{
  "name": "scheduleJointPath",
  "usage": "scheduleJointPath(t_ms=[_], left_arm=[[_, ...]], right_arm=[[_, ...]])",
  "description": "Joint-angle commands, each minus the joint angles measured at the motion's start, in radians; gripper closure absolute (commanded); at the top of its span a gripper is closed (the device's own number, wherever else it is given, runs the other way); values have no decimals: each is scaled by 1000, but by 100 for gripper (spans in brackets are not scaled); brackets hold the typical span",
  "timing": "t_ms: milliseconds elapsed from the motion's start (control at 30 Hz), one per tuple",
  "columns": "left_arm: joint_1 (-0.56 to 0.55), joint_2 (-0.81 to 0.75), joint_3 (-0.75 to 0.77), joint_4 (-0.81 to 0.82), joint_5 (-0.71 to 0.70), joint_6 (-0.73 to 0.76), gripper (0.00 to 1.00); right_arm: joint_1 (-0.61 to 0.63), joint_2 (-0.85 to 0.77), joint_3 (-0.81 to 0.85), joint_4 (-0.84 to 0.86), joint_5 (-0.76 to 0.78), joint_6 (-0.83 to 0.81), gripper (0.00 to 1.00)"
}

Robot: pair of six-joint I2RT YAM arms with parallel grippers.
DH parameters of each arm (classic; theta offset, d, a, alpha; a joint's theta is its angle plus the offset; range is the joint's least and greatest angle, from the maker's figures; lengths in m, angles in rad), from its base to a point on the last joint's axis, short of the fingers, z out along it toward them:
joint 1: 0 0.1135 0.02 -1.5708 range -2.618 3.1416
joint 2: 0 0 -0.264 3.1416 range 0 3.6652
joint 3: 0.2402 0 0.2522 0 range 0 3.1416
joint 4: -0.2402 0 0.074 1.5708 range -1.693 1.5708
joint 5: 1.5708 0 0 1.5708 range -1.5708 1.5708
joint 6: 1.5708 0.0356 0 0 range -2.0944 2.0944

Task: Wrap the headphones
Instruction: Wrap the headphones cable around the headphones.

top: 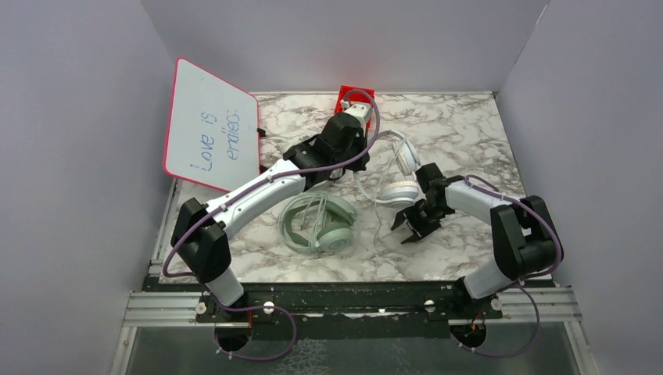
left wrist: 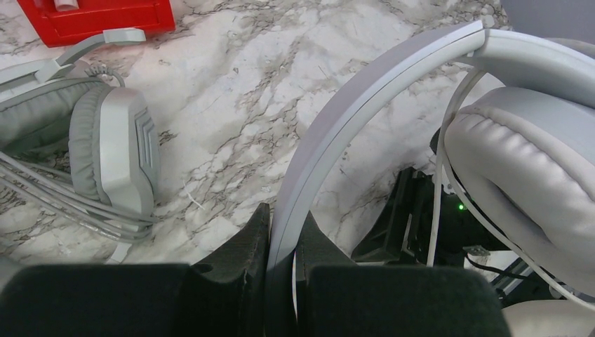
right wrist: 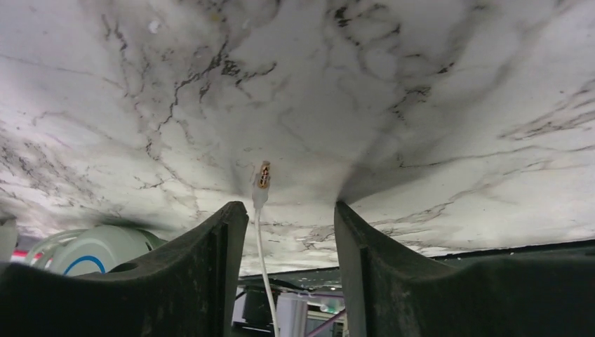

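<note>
My left gripper is shut on the headband of the plain white headphones, held above the marble top at the back middle; an ear cup hangs at the right. Their thin white cable runs down between the fingers of my right gripper, closer to the left finger, with the gold plug just past the fingertips. Those jaws stand apart, not touching the cable. The mint-green headphones lie with their cable coiled on them. A grey-white headset lies beside the left gripper.
A red box stands at the back wall. A pink-rimmed whiteboard leans at the back left. Grey walls close in the marble table on three sides. The mint-green ear cup lies just left of the right gripper.
</note>
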Motion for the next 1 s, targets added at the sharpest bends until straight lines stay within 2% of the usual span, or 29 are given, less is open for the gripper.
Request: scheduleJointPath(t_ms=[0, 400, 567, 633, 667, 767, 967], left_arm=[[0, -67, -4, 70, 29, -20, 100], [-2, -83, -25, 89, 55, -24, 100], [-3, -92, -34, 93, 59, -23, 100], [-1, -93, -34, 93, 62, -22, 100], [-2, -94, -34, 94, 64, -21, 100], [-2, -98, -34, 95, 99, -12, 100], [-8, -150, -90, 152, 231, 60, 100]], right_arm=[[14, 28, -11, 21, 45, 102, 49], [28, 105, 7, 22, 103, 175, 55], [31, 136, 30, 17, 124, 182, 83], [30, 140, 30, 23, 118, 183, 98], [30, 138, 32, 26, 115, 180, 100], [31, 100, 51, 57, 129, 118, 100], [-36, -151, 24, 379, 95, -181, 100]])
